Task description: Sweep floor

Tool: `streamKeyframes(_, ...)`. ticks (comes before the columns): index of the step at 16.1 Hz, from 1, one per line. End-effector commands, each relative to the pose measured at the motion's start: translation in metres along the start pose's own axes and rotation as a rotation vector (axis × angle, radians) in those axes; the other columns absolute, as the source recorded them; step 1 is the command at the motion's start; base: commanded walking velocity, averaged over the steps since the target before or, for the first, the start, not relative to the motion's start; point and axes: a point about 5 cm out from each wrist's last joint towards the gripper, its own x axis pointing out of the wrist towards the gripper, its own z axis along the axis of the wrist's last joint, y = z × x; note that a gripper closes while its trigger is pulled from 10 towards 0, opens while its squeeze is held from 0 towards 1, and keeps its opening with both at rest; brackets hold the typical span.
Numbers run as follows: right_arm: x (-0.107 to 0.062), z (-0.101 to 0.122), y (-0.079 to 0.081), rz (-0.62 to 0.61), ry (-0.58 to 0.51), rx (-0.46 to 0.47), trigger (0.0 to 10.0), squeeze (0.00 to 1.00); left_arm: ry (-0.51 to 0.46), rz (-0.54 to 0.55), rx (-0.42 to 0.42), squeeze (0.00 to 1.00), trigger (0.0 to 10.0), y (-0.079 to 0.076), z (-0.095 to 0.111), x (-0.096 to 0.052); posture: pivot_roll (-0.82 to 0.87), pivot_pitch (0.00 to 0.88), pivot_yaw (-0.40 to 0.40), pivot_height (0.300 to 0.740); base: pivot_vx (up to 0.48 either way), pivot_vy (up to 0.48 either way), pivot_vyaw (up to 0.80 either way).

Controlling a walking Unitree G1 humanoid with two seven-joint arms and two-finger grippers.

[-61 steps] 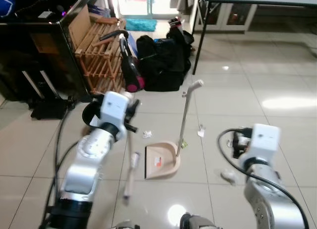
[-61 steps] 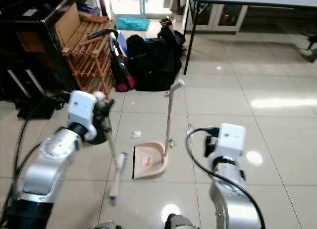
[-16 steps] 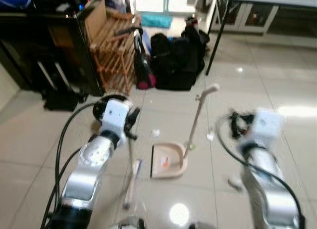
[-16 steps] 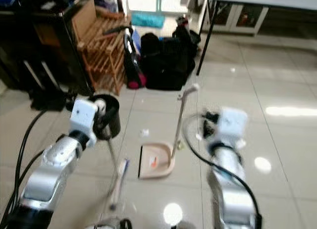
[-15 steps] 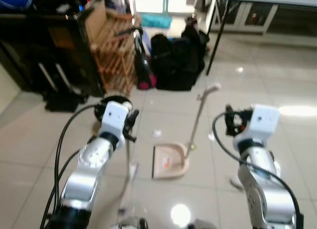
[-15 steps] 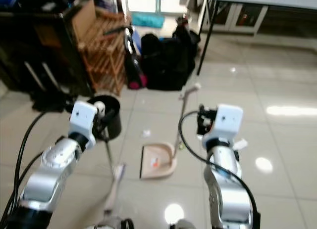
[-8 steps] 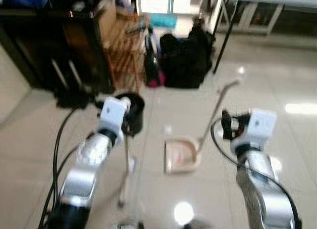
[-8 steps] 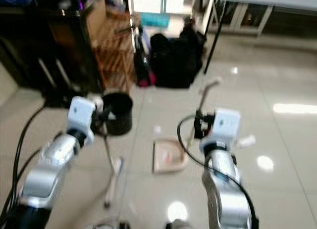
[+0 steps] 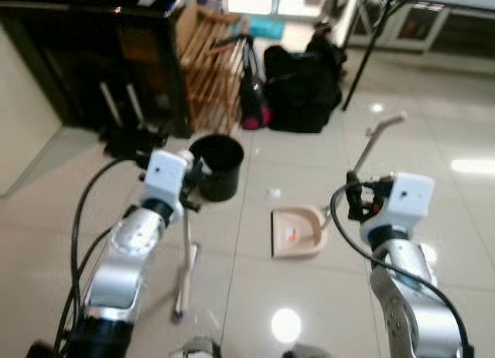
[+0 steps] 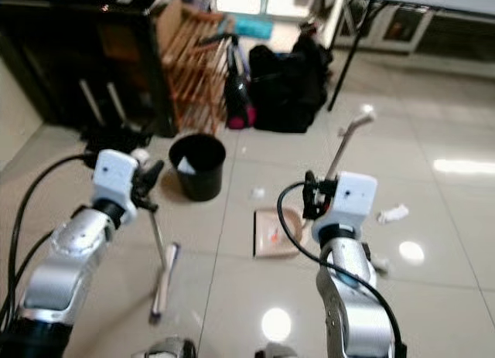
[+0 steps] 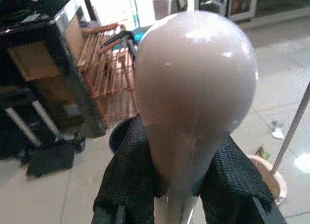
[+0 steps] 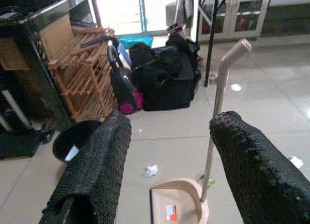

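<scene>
**Broom's in hand, but the dustpan looks easy to knock over**

The left claw is gripping the broom right at its rounded top knob, fingers pressed in on both sides, and the broom head is resting on the floor just ahead of the robot's left side. The right claw is hanging wide and holding nothing, aiming roughly at the dustpan, which is sitting flat on the tiles with its long handle sticking up.

What I'm worrying about:
- Holding the broom by the knob alone is giving very little leverage, so the head could be skidding or twisting instead of pushing the scraps.
- The paper scrap is lying between the black bin and the dustpan, and another scrap is sitting well off to the right. A sloppy stroke could be flicking them under the wooden rack or into the black bags.
- If the right arm is swinging in carelessly, it's probably tipping that upright handle.
</scene>
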Motion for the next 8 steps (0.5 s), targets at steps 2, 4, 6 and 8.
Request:
streamKeyframes(2,-0.001,-0.002,-0.009,-0.025,0.031,-0.003,10.0,0.0,-0.052,-0.017,-0.02,0.0,10.0,-0.01,0.013,0.001,-0.06,0.135,0.008,0.74,0.0,0.0,0.0)
streamKeyframes(4,-0.001,0.001,-0.008,-0.025,0.032,0.01,10.0,0.0,-0.075,-0.006,-0.026,0.0,10.0,-0.011,0.017,0.002,-0.06,0.128,0.001,0.74,0.0,0.0,0.0)
streamKeyframes(6,0.0,0.002,-0.007,-0.034,0.029,0.016,10.0,0.0,-0.084,0.008,-0.025,0.0,10.0,-0.011,0.019,0.003,-0.07,0.127,0.0,0.74,0.0,0.0,0.0)
streamKeyframes(8,0.002,0.002,-0.006,-0.045,0.028,0.022,10.0,0.0,-0.092,0.011,-0.026,0.0,10.0,-0.01,0.023,0.005,-0.07,0.124,0.004,0.74,0.0,0.0,0.0)
